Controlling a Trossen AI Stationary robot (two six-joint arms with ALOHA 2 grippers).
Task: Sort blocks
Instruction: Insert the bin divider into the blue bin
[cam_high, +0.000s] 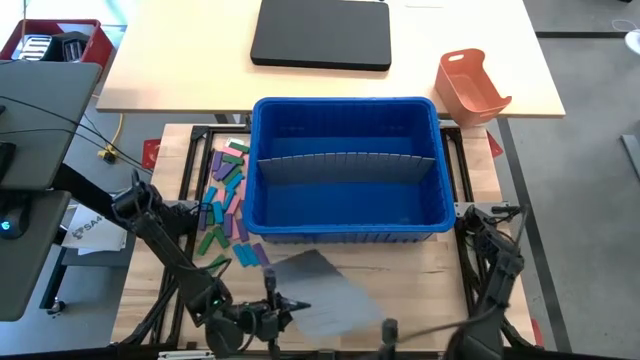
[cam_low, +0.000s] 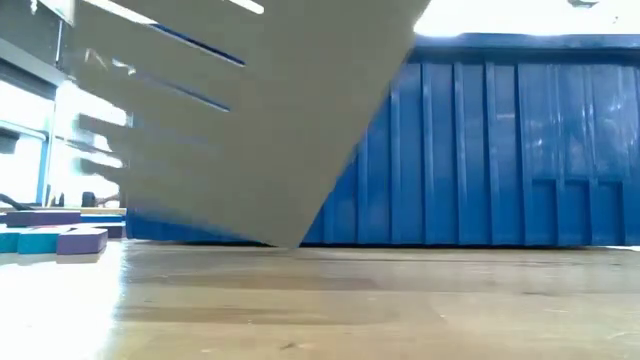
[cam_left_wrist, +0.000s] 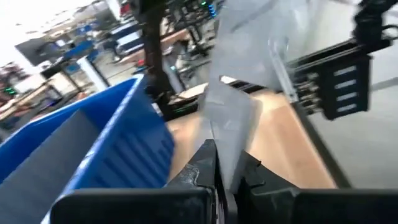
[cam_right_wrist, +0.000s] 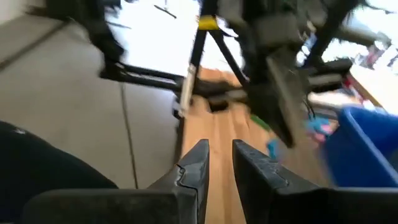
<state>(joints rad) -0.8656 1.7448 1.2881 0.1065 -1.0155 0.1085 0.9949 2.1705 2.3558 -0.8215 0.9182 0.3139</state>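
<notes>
2 arms work at the near edge of the wooden worktop (cam_high: 420, 275), in the open strip of bare wood between that edge and the blue bin (cam_high: 345, 170). The left end effector (cam_high: 285, 305) is clenched on the edge of a grey slotted sheet (cam_high: 325, 290); in the left wrist view the sheet (cam_left_wrist: 233, 118) rises from between the pinched fingers (cam_left_wrist: 208, 165). The low view shows the sheet (cam_low: 250, 110) tilted, with only 1 corner down on the wood just in front of the bin's wall (cam_low: 500, 150). The right end effector (cam_right_wrist: 217, 165) is raised high at the near edge right of the sheet, its fingers slightly parted around nothing, pointing along the wood. The blocks (cam_high: 228, 205), in green, pink, purple and blue, lie scattered on the worktop in the narrow lane left of the bin, well apart from both end effectors; a few (cam_low: 60, 235) show at the far left of the low view. Inside the bin a grey divider (cam_high: 345, 165) stands across the middle. Right of the bin the wood is bare up to the frame rail.
</notes>
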